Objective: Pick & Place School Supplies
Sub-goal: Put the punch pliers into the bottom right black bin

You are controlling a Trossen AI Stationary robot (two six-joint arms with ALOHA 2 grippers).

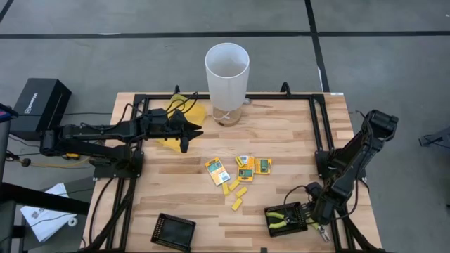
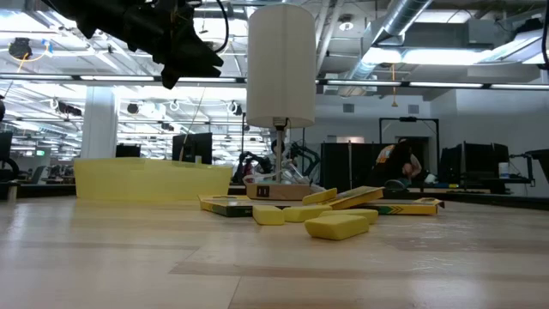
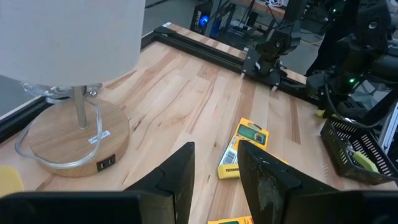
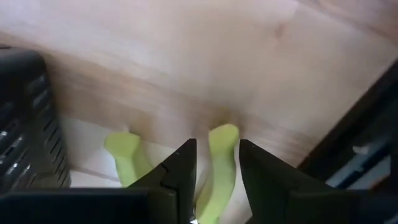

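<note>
— Where are the supplies?
— Packets and yellow pieces are seen mid-table; pliers are seen at the right tray.
— The claws?
— A pliers handle is straddled by the right gripper, jaws parted; the left gripper is held released, empty, near the lamp.

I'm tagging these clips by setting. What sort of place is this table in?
Most likely a large open lab or industrial workshop. The low view shows exposed ceiling ducts and long strip lights over rows of workstations, and the high view shows a bare grey floor around the wooden table.
</note>
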